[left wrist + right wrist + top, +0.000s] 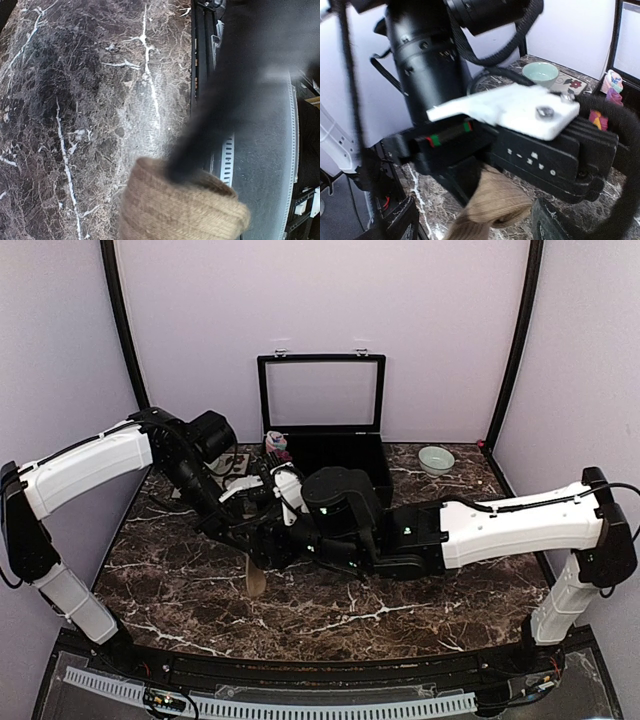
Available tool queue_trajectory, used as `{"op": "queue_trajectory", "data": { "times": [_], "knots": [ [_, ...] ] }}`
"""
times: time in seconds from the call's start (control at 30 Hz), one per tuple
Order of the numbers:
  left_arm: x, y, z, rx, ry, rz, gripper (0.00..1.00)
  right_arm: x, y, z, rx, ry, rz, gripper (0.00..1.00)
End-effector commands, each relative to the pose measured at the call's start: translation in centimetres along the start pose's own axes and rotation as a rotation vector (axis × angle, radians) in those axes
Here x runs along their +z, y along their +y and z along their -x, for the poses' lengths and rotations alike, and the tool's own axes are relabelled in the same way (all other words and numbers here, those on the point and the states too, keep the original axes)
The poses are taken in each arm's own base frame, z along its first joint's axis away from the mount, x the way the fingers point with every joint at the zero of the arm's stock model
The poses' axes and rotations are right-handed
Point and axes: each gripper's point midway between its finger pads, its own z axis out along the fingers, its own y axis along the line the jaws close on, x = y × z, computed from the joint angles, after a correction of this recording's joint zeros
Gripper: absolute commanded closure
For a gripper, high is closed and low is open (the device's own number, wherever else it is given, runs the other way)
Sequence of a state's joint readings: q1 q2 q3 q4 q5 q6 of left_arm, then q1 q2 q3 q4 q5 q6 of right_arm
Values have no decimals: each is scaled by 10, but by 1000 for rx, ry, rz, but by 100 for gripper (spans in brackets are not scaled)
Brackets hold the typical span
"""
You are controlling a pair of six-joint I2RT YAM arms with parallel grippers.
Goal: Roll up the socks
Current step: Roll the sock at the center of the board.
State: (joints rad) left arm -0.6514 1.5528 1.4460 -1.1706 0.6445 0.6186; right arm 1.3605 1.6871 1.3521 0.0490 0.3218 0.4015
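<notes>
We held the tan sock (496,204) pinched in our left gripper (485,172) above the marble table (400,610), probably readying a roll; the right gripper (283,543) sat close, closure unclear.

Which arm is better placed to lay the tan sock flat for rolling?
Left. Its fingers appear pinched on the tan sock, which dangles beneath them. The right arm sits close alongside, but shows no grip on the sock.

Tan-brown sock (255,578): ribbed knit, raised over the centre-left tabletop (420,615) and hanging as a narrow strip. Upper part curled into a soft, rounded fold. Contact with the tabletop unclear.
</notes>
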Motion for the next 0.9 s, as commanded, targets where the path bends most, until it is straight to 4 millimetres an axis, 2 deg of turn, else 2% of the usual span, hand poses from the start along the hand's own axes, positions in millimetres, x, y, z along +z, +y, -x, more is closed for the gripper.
{"op": "queue_trajectory", "data": {
  "times": [0.0, 0.2, 0.43, 0.67, 0.8, 0.87],
  "knots": [
    [-14, -22, 6, 5, -38, -71, 100, 4, -18, -10, -39, 24, -113, 24],
    [-17, -31, 8, 13, -64, -109, 100, 1, -33, -28, -52, 71, -173, 29],
    [-28, -55, 15, 70, -100, -217, 100, -16, -38, -20, -43, 36, -162, 50],
    [-33, -67, 19, 88, -121, -282, 100, -16, -20, -11, -42, 23, -70, 60],
    [-33, -71, 19, 93, -127, -313, 100, -18, -10, -7, -44, 2, -10, 60],
    [-33, -72, 19, 88, -128, -328, 100, -21, -2, -4, -57, -9, 35, 57]
  ]
}}
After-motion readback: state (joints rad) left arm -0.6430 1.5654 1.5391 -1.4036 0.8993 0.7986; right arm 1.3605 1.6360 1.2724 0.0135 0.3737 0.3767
